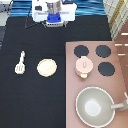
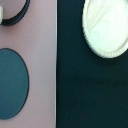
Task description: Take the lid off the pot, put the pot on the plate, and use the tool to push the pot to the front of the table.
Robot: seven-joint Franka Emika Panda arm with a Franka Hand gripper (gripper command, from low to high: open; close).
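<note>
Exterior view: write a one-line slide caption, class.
Claw at top; lidded pot on stove, plate and spatula untouched.

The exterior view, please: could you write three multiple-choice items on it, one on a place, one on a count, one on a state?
1. Where is the tool?
A. on the stove
B. on the table, toward the exterior view's left of the plate
C. in the pan

2. How many black burners show?
A. one
B. five
C. three

3. The lid is
A. on the pot
B. on the plate
C. held by the claw

Key: B, it lies on the table beside the plate; C, three discs on the stove; A, the lid covers the pot, while the claw is at the top.
</note>
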